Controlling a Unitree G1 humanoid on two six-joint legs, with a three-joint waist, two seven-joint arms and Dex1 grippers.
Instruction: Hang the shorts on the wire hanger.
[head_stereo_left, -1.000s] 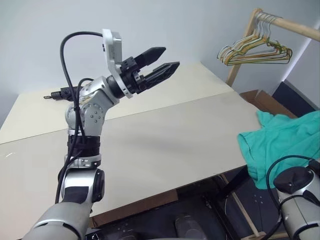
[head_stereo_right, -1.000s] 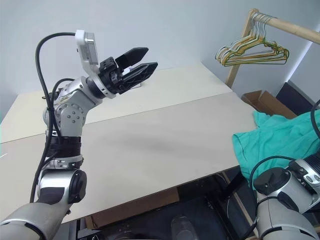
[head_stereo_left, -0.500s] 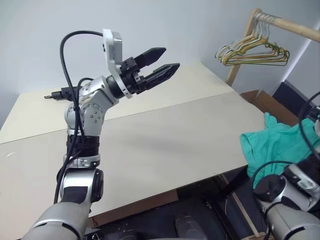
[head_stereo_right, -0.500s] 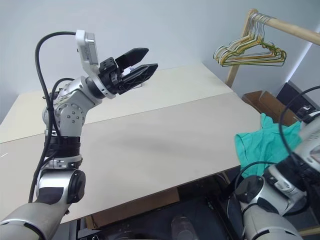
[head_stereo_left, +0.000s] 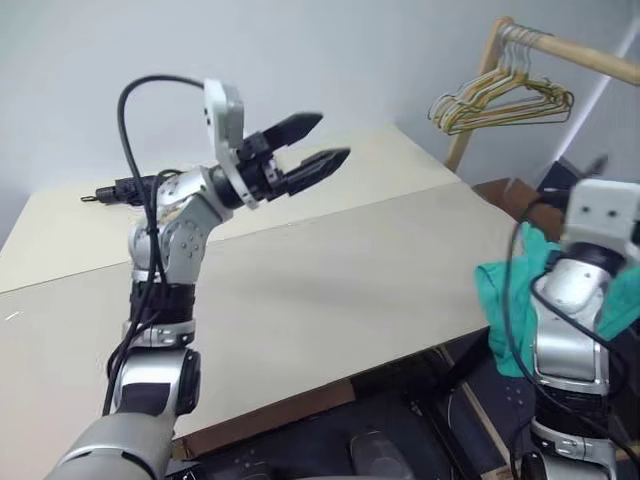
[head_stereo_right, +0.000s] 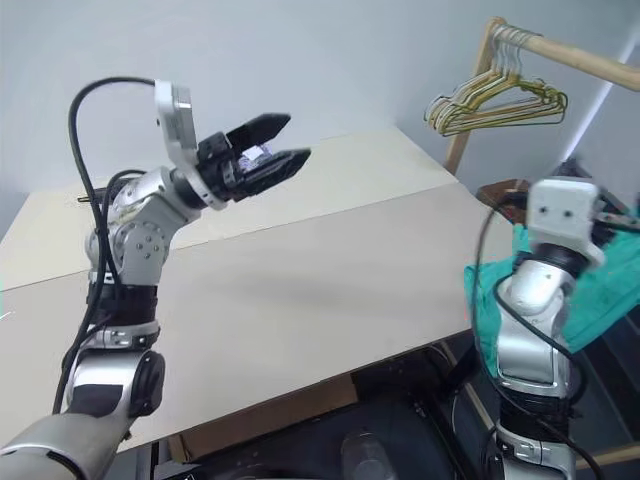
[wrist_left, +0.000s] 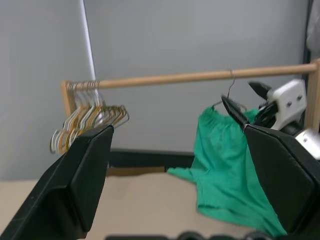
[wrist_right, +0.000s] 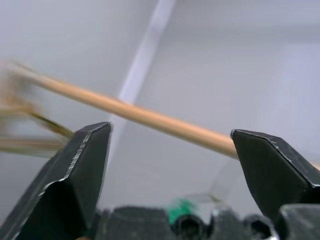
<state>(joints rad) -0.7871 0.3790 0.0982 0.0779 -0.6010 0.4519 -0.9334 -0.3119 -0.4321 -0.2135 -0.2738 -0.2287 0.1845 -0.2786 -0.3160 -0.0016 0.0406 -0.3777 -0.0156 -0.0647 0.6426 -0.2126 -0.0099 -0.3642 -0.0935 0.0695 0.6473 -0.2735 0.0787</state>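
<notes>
A wooden rail (wrist_left: 200, 77) is seen past the tabletop's (head_stereo_left: 330, 270) far right corner, carried on an upright post. A bunch of pale wire hangers (head_stereo_left: 500, 100) is gathered at the rail's post end. Further along the rail, the wire hanger (wrist_left: 229, 95) is hooked on by its thin hook, and the shorts (wrist_left: 227, 165) are draped from it, their gathered waistband at the top and the teal cloth falling below the level of the tabletop's right edge. A cardboard box (head_stereo_left: 505, 190) is seen on the floor by the post.

The left gripper (head_stereo_left: 315, 143) is held high over the tabletop's far edge, its black fingers spread wide with nothing between them. The right gripper (wrist_left: 245, 100) is raised just beside the hanger's hook, its fingers likewise parted and empty; its arm stands in front of part of the shorts.

Compared with a second ago, the right arm has been swung up beside the tabletop's right edge, and the left gripper has been lowered slightly.
</notes>
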